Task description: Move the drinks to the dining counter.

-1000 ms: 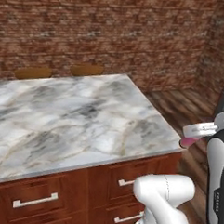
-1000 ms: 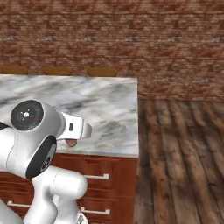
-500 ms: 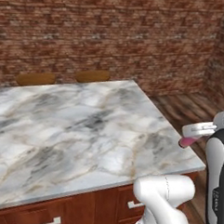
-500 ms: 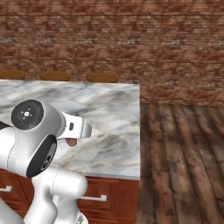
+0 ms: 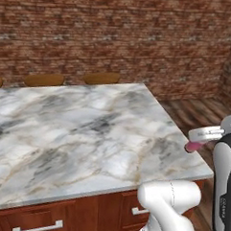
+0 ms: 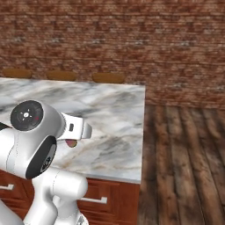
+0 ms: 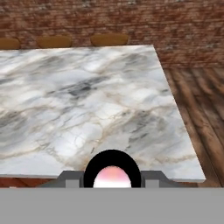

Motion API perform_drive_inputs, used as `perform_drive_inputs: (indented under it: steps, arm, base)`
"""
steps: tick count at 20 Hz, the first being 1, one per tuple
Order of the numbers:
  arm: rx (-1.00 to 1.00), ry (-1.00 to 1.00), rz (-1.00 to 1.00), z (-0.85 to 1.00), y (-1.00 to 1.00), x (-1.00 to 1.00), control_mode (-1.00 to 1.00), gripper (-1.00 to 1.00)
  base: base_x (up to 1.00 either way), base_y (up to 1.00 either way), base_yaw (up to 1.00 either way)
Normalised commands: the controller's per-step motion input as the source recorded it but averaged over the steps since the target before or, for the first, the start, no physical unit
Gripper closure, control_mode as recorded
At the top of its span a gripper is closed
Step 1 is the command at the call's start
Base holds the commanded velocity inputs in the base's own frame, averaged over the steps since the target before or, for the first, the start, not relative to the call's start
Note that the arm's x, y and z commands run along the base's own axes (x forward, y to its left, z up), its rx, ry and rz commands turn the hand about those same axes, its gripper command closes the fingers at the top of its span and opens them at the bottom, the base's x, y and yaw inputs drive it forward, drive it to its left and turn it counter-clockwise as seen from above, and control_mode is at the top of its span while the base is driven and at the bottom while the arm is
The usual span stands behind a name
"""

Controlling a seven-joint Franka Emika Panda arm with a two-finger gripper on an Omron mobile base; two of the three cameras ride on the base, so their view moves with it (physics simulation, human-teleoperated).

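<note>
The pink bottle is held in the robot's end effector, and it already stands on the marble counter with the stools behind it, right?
Not quite. The pink bottle is held in the end effector, but it doesn't stand on the marble counter yet. The left base view shows it in the air off the counter's corner. The stools line the far side.

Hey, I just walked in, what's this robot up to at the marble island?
The robot arm is carrying one pink drink bottle with its gripper shut on it. From the hand view, the bottle's black cap and pink body sit right between the fingertips. The bottle hangs in the air at the near right corner of the dining counter, not yet set down. Wooden stools stand along the far side by the brick wall.
</note>
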Motion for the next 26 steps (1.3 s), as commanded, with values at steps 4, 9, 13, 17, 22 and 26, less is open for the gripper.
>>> perform_drive_inputs:
  steps: [4,9,13,17,22,26]
  arm:
    - [0.0,0.0,0.0,0.0,0.0,0.0,1.0,1.0]
    - [0.0,0.0,0.0,0.0,0.0,0.0,-1.0,1.0]
    - [0.0,0.02,0.0,0.0,0.0,0.03,-1.0,1.0]
    - [0.0,0.14,0.0,0.0,0.02,0.24,-1.0,1.0]
    - [0.0,0.08,0.0,-0.08,0.06,0.39,-1.0,1.0]
    - [0.0,0.0,0.0,-0.23,0.11,0.39,-1.0,1.0]
  base:
    - [0.29,0.03,0.16]
    - [0.0,0.0,0.03]
    - [0.0,0.0,0.0]
    - [0.0,0.0,0.0]
    - [0.0,0.0,0.0]
    - [0.0,0.0,0.0]
